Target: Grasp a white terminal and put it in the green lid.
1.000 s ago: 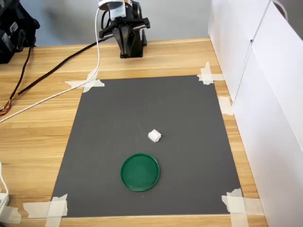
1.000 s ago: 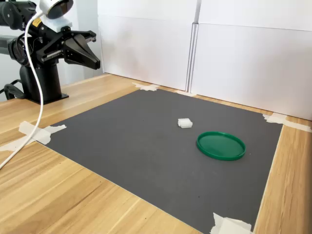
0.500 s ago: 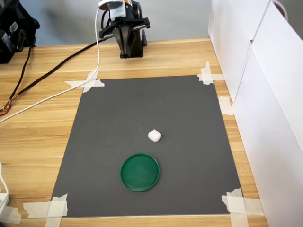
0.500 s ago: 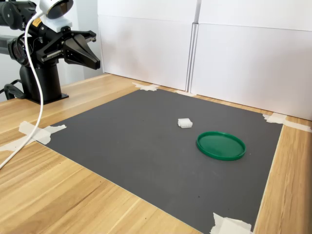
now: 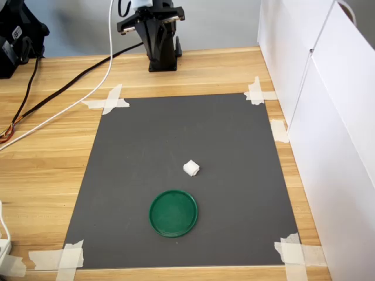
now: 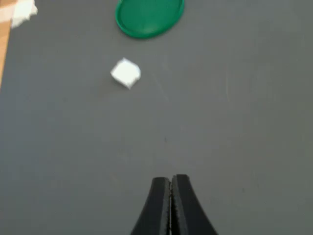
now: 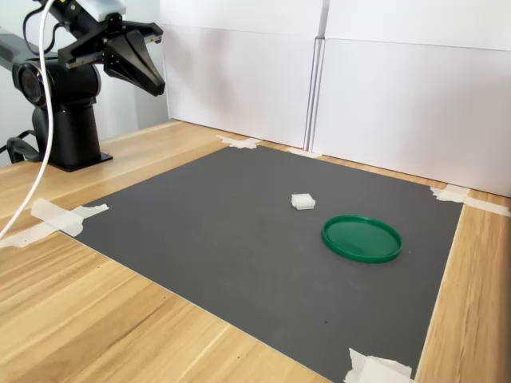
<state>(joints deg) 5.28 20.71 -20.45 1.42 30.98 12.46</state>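
One white terminal point(image 6: 125, 73) lay just beside the green lid point(image 6: 149, 17); the gripper point(image 6: 170, 182), jaws together, needed opening and centring above it.

Looks like a robotics lab bench or test station rather than a home or shop. Marked out by a light wooden tabletop point(image 5: 53, 175) with a dark grey mat point(image 5: 176, 134) fixed at its corners by strips of masking tape point(image 5: 107, 100), plain white partition boards point(image 7: 383, 88) walling off the first exterior view's right side and the back of the second exterior view, and a black robot arm base point(image 7: 68, 132) bolted at the second exterior view's far left. Completed by loose black and white cables point(image 5: 64, 99) trailing across the wood at the upper left of the first exterior view.
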